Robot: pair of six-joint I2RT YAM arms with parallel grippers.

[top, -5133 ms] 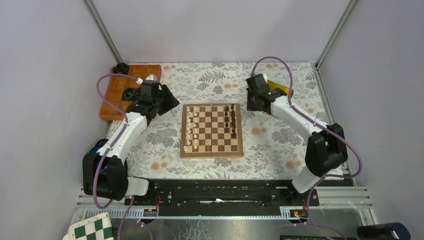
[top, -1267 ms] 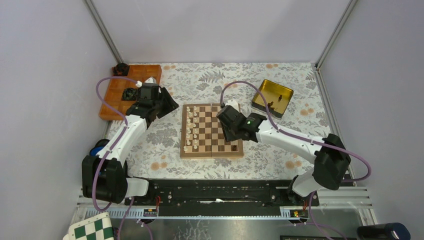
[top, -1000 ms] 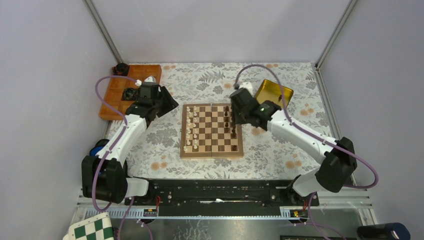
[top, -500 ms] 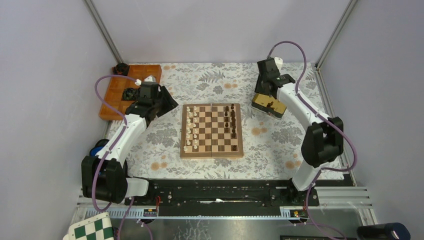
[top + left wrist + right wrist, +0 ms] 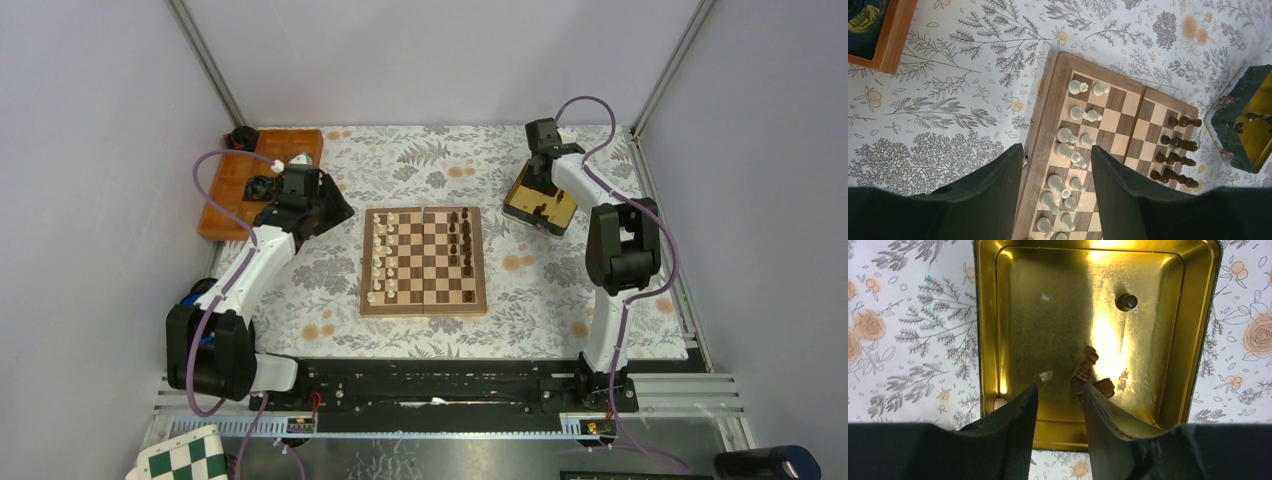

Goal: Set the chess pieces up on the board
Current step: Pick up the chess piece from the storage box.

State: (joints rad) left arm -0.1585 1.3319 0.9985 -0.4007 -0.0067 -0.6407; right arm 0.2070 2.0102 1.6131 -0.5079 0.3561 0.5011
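- Grippers first: the right gripper (image 5: 1059, 392) hangs spread and empty over the gold tin (image 5: 979, 340). The left gripper (image 5: 1055, 150) is likewise spread and empty, above the cloth just off the board's back left corner.
- Cream chess pieces (image 5: 380, 255) line the board's left files and dark chess pieces (image 5: 463, 238) its right, where the near squares look unfilled.
- More dark ones lie in the tin as a touching heap (image 5: 1087, 372), with one upright pawn (image 5: 1126, 301) apart from it.
- Closing on the heap could pinch two pieces at once, or squirt a rounded one sideways.
- A tilted grasp would probably topple neighbours in the crowded dark rows.
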